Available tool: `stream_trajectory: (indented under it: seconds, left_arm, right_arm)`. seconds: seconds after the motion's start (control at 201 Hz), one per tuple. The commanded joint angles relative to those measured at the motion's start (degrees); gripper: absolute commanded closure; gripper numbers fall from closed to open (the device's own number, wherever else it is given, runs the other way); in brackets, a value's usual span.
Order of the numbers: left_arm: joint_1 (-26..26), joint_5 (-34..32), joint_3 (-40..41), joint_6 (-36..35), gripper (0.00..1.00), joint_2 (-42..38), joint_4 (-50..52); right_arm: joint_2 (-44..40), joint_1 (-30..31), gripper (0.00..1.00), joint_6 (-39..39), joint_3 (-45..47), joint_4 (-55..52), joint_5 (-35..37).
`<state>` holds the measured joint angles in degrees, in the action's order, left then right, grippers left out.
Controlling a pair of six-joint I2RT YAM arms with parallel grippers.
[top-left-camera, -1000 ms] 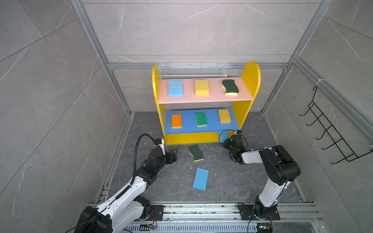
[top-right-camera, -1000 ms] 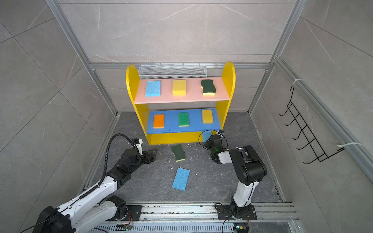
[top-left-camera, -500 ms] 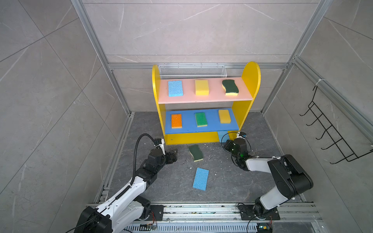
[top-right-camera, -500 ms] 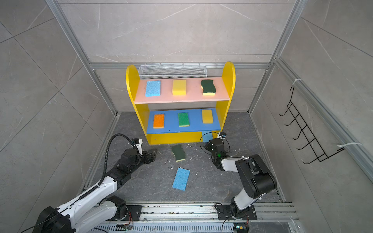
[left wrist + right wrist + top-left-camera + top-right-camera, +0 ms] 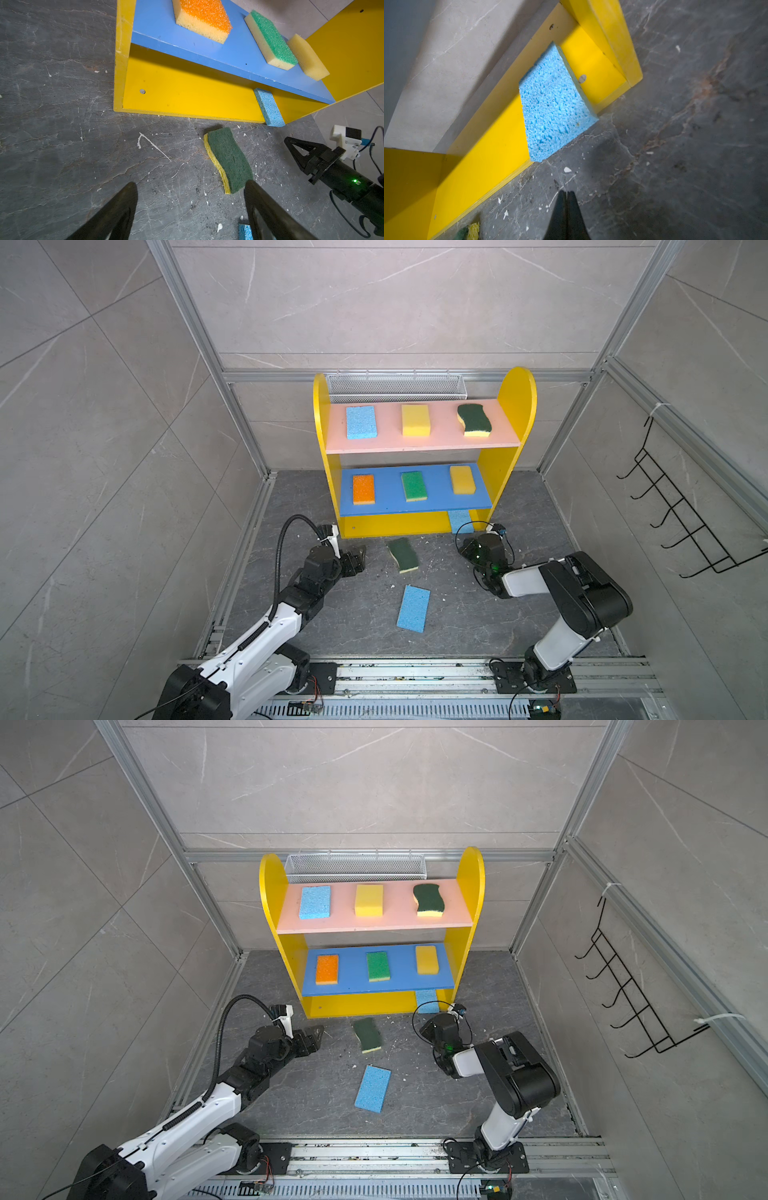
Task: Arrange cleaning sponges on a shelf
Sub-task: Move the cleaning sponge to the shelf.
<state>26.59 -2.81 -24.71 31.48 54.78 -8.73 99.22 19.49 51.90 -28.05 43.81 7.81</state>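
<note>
Yellow three-board shelf, porous light blue sponge jutting from its base at five o'clock, wavy dark-green scourer sponge (yellow foam beneath) on veined floor, left gripper spread at its nine o'clock, right gripper pinched together, empty.

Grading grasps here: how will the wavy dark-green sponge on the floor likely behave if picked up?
The wavy sponge is probably soft and light: its yellow layer looks like porous foam, so it may squash when pinched. Lying flat, it should slide rather than roll. Its coarse green top likely resists slipping.
</note>
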Motion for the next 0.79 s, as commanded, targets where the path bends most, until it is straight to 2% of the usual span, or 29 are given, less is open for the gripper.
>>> stream_trajectory:
  seconds: [0.0,0.787]
  left_arm:
    - [-0.3,0.1,0.1,0.3,0.17,0.6,-2.8]
    - [-0.3,0.3,-1.3,0.0,0.17,3.8,-3.5]
  right_arm:
    - [3.6,0.0,1.0,4.5,0.9,6.7,-0.4]
    - [12.1,-3.8,1.0,6.0,-3.7,16.9,-3.2]
